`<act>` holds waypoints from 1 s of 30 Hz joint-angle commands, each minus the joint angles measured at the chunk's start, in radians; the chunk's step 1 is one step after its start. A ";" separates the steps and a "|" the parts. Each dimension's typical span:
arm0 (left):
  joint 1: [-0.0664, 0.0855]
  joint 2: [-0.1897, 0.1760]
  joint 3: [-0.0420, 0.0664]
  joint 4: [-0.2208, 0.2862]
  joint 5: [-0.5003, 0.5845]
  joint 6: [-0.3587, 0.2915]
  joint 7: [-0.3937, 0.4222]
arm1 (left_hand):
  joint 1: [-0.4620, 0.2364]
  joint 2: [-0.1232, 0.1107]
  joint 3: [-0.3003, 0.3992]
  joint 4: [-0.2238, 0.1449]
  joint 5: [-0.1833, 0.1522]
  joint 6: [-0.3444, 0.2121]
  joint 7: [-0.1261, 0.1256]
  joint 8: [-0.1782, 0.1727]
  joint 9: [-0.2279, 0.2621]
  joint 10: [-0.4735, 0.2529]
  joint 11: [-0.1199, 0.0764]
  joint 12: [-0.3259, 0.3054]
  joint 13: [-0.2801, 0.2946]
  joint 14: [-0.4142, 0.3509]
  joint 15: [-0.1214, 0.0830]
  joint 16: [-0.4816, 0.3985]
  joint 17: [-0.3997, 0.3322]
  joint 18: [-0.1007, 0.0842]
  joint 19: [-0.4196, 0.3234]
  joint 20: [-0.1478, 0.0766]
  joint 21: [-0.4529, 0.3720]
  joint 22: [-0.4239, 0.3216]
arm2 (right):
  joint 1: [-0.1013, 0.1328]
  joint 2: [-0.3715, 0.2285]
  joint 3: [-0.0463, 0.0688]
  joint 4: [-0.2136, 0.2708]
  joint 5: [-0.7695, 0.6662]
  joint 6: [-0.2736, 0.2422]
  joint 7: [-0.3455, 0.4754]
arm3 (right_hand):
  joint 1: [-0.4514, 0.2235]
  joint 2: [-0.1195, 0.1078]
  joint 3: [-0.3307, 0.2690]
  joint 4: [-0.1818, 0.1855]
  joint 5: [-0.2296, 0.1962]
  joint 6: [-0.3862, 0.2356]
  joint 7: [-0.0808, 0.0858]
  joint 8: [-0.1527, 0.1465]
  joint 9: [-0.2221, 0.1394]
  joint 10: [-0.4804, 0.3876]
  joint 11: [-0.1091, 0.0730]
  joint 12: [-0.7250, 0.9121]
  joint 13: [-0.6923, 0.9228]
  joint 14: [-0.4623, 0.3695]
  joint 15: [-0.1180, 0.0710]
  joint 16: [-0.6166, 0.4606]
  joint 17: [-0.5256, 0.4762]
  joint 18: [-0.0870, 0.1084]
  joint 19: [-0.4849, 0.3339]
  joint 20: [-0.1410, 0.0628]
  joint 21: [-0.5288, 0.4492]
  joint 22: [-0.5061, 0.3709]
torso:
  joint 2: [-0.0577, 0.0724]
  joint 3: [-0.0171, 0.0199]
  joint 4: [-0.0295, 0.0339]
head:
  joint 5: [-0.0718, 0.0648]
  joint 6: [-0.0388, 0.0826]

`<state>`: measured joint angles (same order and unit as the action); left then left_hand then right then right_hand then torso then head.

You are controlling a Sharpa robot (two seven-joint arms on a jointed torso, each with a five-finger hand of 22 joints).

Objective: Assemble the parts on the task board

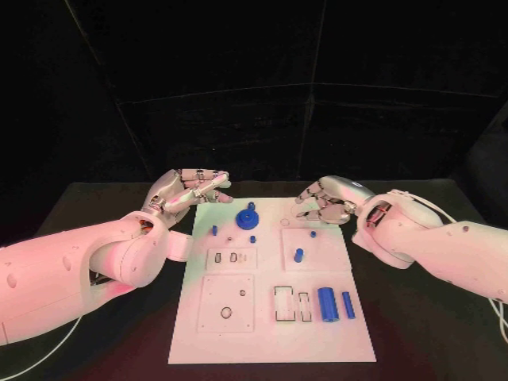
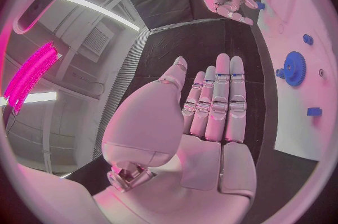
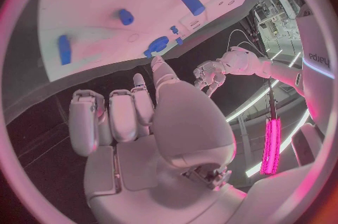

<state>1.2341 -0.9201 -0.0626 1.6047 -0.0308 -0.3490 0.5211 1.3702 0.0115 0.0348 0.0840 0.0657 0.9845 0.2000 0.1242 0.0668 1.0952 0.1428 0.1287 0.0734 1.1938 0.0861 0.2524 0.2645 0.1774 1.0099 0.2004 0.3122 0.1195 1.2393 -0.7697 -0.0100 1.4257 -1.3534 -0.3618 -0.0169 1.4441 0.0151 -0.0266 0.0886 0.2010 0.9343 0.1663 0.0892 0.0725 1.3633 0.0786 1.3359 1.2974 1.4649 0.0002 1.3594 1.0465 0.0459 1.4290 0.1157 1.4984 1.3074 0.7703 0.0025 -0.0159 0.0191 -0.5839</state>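
The white task board (image 1: 271, 317) lies in the middle of the black table. A blue gear (image 1: 248, 217) stands near its far edge, with small blue pegs (image 1: 214, 231) (image 1: 298, 255) around it. Two blue cylinders (image 1: 327, 304) (image 1: 348, 305) lie at the near right. My left hand (image 1: 194, 189) hovers beyond the board's far left corner, fingers stretched out and holding nothing (image 2: 204, 117). My right hand (image 1: 329, 200) hangs over the far right part of the board, fingers loosely bent and holding nothing (image 3: 141, 122). In the left wrist view, the gear (image 2: 292, 68) is beside the fingertips.
Recessed white blocks with slots (image 1: 231, 257) (image 1: 290, 304) and a plate with holes (image 1: 228, 304) sit on the board. Black table (image 1: 105, 198) surrounds the board on all sides. A dark curtain stands behind the table.
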 commanded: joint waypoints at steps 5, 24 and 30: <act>0.001 0.014 0.000 -0.011 -0.005 0.022 0.006 | 0.002 0.014 0.001 -0.013 -0.003 0.018 -0.005 -0.003 0.000 0.020 -0.005 -0.005 0.000 -0.012 0.000 -0.014 0.004 0.006 0.000 -0.001 -0.013 -0.006 | 0.002 -0.077 0.000 -0.022 0.175 0.036 0.147 | 0.014 -0.010 -0.002 -0.017 -0.004 0.003 -0.001 0.004 -0.001 0.001 -0.002 0.001 -0.004 0.017 0.000 -0.007 -0.004 -0.002 -0.005 -0.002 -0.007 0.073 | -0.003 0.0085 -0.0123 | -0.008 0.004; -0.001 0.034 -0.002 -0.038 -0.005 0.039 0.003 | 0.008 0.021 0.005 -0.022 -0.003 0.031 -0.010 -0.010 -0.001 0.037 -0.007 -0.020 -0.002 -0.035 0.006 -0.055 0.004 0.005 -0.026 0.006 -0.038 -0.020 | 0.000 -0.050 -0.001 -0.168 0.144 0.079 0.178 | 0.020 -0.016 -0.006 -0.028 -0.002 -0.012 0.002 -0.005 -0.005 -0.004 0.000 -0.006 -0.010 0.016 0.001 -0.010 -0.009 -0.001 -0.008 -0.002 -0.009 0.068 | -0.002 0.0033 -0.0051 | -0.014 -0.004; -0.002 0.035 -0.003 -0.042 -0.005 0.040 0.003 | 0.009 0.021 0.005 -0.023 -0.003 0.031 -0.010 -0.010 -0.001 0.037 -0.007 -0.021 -0.003 -0.035 0.006 -0.056 0.004 0.005 -0.027 0.006 -0.038 -0.020 | -0.004 -0.030 -0.001 -0.186 0.118 0.096 0.179 | 0.021 -0.016 -0.006 -0.029 -0.002 -0.012 0.002 -0.006 -0.005 -0.004 0.000 -0.006 -0.010 0.016 0.001 -0.010 -0.009 -0.001 -0.008 -0.002 -0.009 0.068 | -0.001 0.0027 -0.0056 | -0.015 -0.005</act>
<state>1.2317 -0.8859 -0.0658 1.5626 -0.0311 -0.3240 0.5199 1.3786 0.0199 0.0387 0.0688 0.0657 1.0078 0.1911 0.1193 0.0668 1.1258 0.1375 0.1120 0.0723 1.1649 0.0895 0.2004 0.2684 0.1774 0.9925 0.2070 0.2805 0.1005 1.2350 -0.8010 -0.0109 1.2419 -1.2112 -0.2914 0.1469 1.4570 0.0018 -0.0318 0.0667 0.2011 0.9277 0.1673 0.0892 0.0692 1.3631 0.0787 1.3358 1.2884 1.4649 0.0001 1.3524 1.0386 0.0462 1.4275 0.1141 1.4945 1.3074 0.7690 0.0057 -0.0212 0.0043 -0.5882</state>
